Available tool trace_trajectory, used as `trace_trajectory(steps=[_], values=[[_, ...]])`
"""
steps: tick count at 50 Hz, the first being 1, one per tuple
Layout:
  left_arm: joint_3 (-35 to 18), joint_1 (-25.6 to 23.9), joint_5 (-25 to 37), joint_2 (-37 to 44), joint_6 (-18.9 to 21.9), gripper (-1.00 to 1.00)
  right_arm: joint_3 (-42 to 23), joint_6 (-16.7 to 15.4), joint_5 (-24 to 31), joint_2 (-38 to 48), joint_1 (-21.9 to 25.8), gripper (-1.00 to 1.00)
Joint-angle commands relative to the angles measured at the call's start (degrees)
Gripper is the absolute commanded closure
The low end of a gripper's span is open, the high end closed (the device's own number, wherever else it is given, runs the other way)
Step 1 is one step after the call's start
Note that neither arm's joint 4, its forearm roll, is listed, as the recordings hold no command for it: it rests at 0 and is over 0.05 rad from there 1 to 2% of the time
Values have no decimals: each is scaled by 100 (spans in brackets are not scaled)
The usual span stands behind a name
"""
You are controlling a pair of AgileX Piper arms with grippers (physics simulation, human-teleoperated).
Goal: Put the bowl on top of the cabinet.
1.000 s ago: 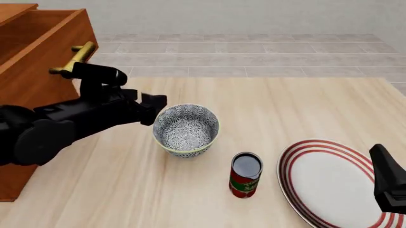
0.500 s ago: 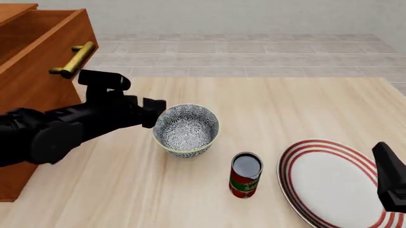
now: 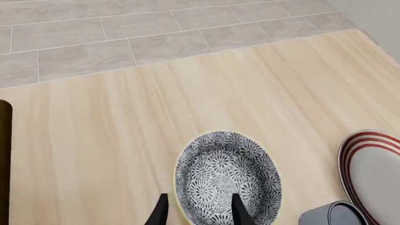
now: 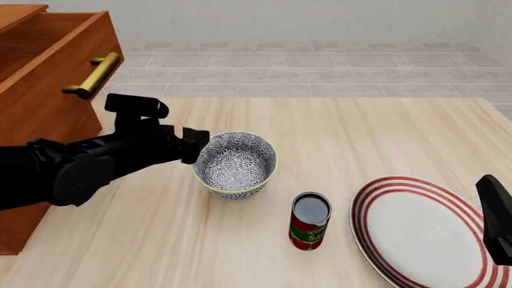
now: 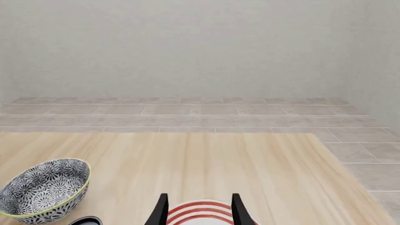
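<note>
Centrally, bowl (image 4: 235,164): upright on pale wood-grain table (image 4: 384,132), deep and round, grey-blue floral inside, greenish rim.
Left gripper (image 3: 196,212): fingers apart, straddling the bowl's left rim, one finger (image 3: 240,211) inside, one outside; contact not discernible.
Cabinet (image 4: 48,78): reddish-brown wood at table's left, brass bar handle (image 4: 95,75) jutting out, left arm passing in front.
Can (image 4: 310,221): red-labelled, dark open top, standing just right of bowl, nearer the camera.
Plate (image 4: 420,231): wide, flat, white with red rings, beyond the can at right.
Right gripper (image 5: 198,211): fingers parted, empty, hovering over plate's edge.
Floor (image 4: 320,66): grey tiles beyond table.
</note>
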Motion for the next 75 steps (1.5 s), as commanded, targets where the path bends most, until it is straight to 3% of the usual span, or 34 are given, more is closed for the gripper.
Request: trace_trajectory(steps=[1,75], values=[[-12,81,-119,156,6,-100,-16,1,19,-1,1,-100],[-595,211,-1000,2088,64,-100,-16,2,19,-1,0,-100]])
